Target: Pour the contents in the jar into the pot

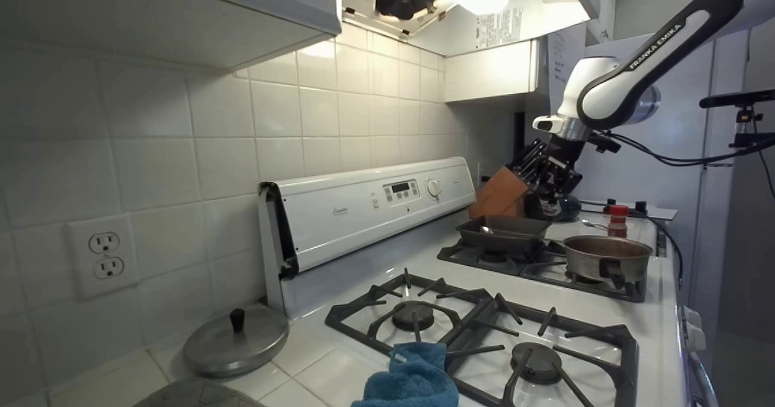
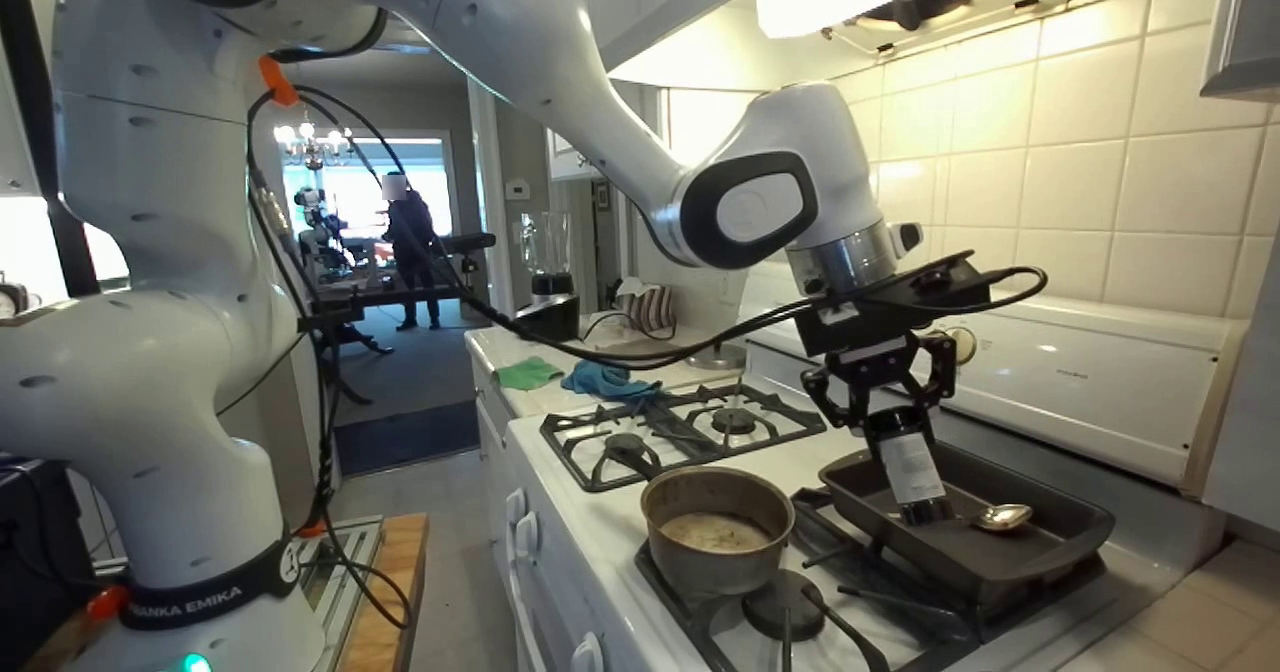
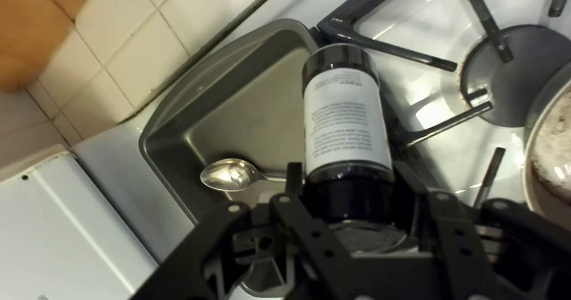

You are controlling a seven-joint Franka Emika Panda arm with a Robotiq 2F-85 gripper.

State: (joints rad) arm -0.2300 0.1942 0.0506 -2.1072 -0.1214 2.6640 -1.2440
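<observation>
pincer around jar, white stovetop below, tiled wall beyond

In an exterior view, we saw the pot on the stove; from it, the baking pan, a spoon inside, sat at three o'clock, and a towel on the counter lay at eleven. The end effector held the jar over the baking pan. In the wrist view, we found the spoon at the jar's eight o'clock.
</observation>
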